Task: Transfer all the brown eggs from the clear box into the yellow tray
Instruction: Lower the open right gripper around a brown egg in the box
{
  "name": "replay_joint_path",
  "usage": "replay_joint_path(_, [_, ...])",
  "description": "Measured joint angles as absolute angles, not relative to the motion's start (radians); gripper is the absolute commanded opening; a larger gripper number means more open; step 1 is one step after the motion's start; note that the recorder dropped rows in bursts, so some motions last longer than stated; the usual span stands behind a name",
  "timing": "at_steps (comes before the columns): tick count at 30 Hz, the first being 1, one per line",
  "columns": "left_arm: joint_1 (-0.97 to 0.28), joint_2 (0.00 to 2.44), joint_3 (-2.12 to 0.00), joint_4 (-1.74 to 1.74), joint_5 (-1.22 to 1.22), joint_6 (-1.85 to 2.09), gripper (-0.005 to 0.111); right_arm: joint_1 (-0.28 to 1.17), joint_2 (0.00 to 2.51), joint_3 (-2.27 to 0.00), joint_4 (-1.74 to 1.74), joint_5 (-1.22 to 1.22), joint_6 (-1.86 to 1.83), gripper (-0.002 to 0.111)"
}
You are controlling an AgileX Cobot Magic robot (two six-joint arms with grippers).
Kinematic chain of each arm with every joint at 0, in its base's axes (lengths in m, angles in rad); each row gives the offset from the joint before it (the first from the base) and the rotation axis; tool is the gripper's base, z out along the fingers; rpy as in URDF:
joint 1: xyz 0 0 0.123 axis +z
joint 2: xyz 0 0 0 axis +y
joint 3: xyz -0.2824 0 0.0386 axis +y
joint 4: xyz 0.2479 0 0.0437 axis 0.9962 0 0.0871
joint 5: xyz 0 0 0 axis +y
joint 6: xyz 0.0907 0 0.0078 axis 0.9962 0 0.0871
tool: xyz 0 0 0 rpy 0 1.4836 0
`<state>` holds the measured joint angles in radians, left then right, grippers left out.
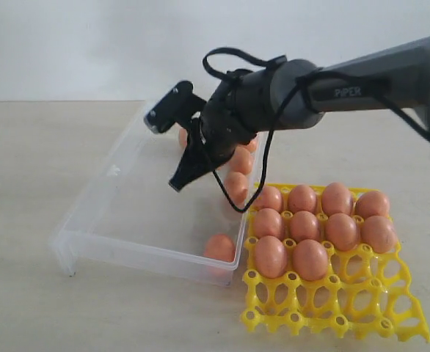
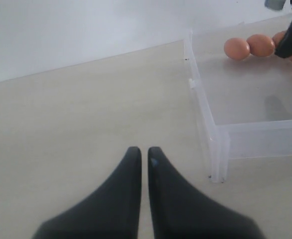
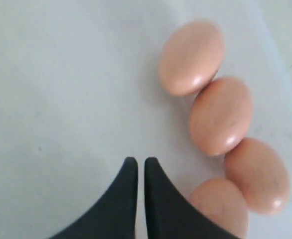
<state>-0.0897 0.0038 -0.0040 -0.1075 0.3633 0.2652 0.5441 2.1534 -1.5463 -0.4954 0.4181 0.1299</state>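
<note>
Both jaws pressed together, empty; right arm (image 1: 362, 86) partly hides brown eggs (image 1: 236, 185) in clear box (image 1: 138, 254).

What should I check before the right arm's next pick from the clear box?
1. Right gripper open for a grasp: not ok, shut on nothing.
2. Tips lined up on an egg: not ok, they sit beside the row of brown eggs.
3. Free cells in the yellow tray: ok, many are empty.
4. Left gripper out of the way: ok, outside the clear box.
5. Count of eggs left in the box: cannot tell, some are hidden.
</note>
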Motion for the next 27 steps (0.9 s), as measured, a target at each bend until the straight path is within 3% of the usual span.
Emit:
replay_joint_path(4, [-0.090,0.004,-0.004,-0.108,0.363,0.265,0.004,0.544,2.065,-1.546,-0.365,0.390,0.133,0.000])
replay_joint_path(8, [-0.090,0.004,-0.004,-0.108,0.363,0.265,0.004,0.544,1.966,-1.546,-0.235,0.536,0.133,0.002])
replay_joint_path(9, [-0.090,0.004,-0.004,-0.108,0.363,0.265,0.004,0.544,1.949,-1.546,-0.221,0.581,0.131,0.005])
replay_joint_path(13, [-0.090,0.004,-0.004,-0.108,0.363,0.265,0.004,0.544,1.914,-1.546,-0.161,0.827,0.000,0.042])
replay_joint_path(16, [-0.090,0.004,-0.004,-0.108,0.363,0.265,0.004,0.546,1.927,-1.546,-0.096,0.990,-0.163,0.056])
replay_joint_path(27, [-0.090,0.004,-0.004,-0.108,0.363,0.265,0.004,0.580,1.965,-1.546,0.000,0.968,-0.234,0.055])
